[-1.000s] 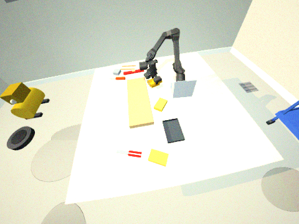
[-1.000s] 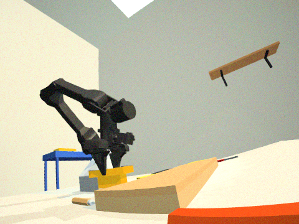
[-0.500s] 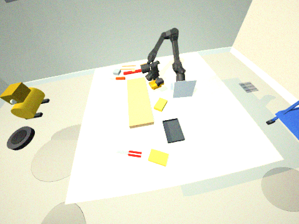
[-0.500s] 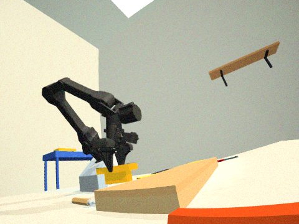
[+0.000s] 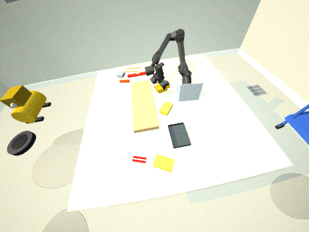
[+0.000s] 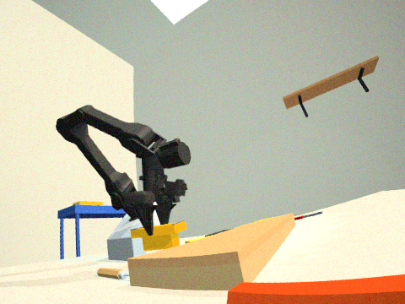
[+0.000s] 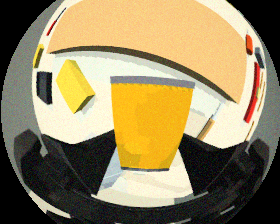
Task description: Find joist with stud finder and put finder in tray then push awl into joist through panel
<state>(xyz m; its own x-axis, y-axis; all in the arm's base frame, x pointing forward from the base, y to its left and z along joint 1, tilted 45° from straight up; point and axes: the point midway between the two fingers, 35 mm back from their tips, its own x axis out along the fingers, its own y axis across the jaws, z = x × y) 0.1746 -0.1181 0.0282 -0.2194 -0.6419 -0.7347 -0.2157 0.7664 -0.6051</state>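
Observation:
My gripper [image 5: 160, 84] [image 6: 158, 226] is shut on the yellow stud finder [image 5: 162, 87] [image 6: 161, 236] [image 7: 150, 128], gripping it from above. The stud finder is just off the right side of the far end of the long tan floor panel [image 5: 144, 105] [image 6: 219, 254] [image 7: 144, 28]. I cannot tell whether it touches the mat. The dark empty tray [image 5: 179, 135] lies right of the panel's near end. A wooden-handled awl [image 6: 110, 272] lies on the mat near the stud finder.
A grey box [image 5: 190, 91] [image 6: 120, 243] stands right of the gripper by the arm's base. Two flat yellow blocks [image 5: 166, 107] [image 5: 163, 162] and small red and orange pieces [image 5: 136, 74] [image 5: 139, 159] lie on the white mat.

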